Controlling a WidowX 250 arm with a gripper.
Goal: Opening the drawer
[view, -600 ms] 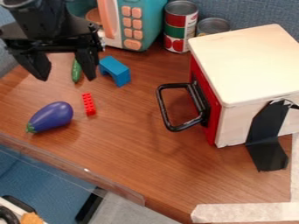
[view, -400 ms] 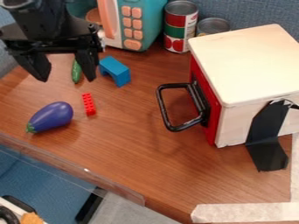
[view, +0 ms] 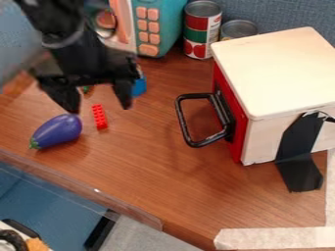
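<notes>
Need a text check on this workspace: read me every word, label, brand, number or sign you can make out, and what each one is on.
No text can be read with certainty.
Tall can: print on its label, too small and blurred to read.
Toy microwave: no legible marks on its buttons.
Drawer box: no lettering can be made out.
Masking tape: no writing can be made out.

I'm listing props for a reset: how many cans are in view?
2. The red-and-green-labelled can stands just right of the teal toy microwave; the second can is to its right, partly behind the drawer box. More could be hidden behind that box.
</notes>
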